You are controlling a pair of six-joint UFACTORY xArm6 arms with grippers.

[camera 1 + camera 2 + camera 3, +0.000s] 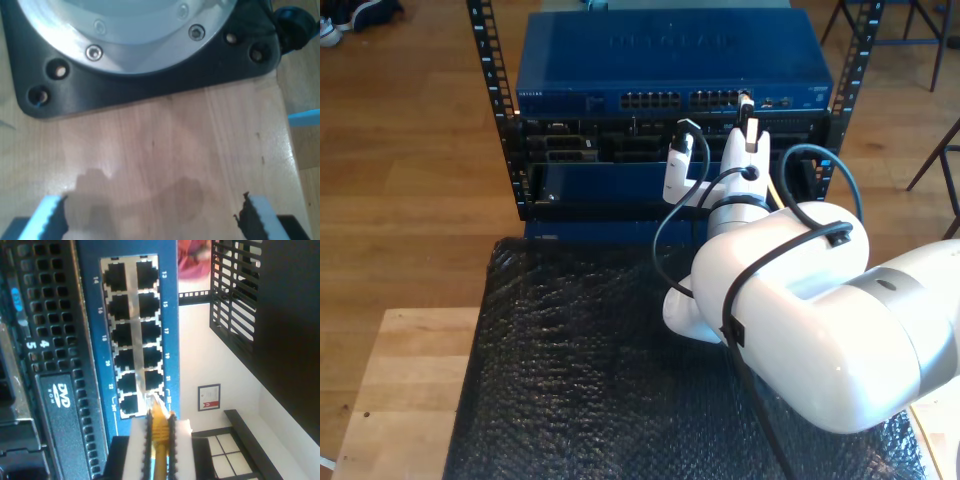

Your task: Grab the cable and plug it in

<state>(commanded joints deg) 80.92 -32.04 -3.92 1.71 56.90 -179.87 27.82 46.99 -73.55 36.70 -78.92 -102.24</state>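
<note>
Room: wood floor around a black rack (pixel 500 110), with chair legs at the exterior view's right edge.
Surface: wooden tabletop (pixel 165 145), bare under my first gripper (pixel 150 215); in the exterior view a black textured mat (pixel 570 380) covers most of it.
Switch: blue network switch (pixel 670 60) at the top of the rack, its ports (pixel 132 335) in two rows facing the arms.
My first gripper: fingers spread apart and holding nothing, hanging over bare wood near a black arm base plate (pixel 150 85).
My second gripper (pixel 159 440): fingers pressed together, pinching the cable (pixel 160 432) just behind its plug.
Cable: yellow, thin and light; I judge it limp along its length, stiff only at the end, so a hold close behind the plug looks best.
Plug (pixel 155 401): clear, small, likely brittle at its latch; its tip sits at the mouth of a port at the end of the rows, and I cannot tell whether it is seated.
</note>
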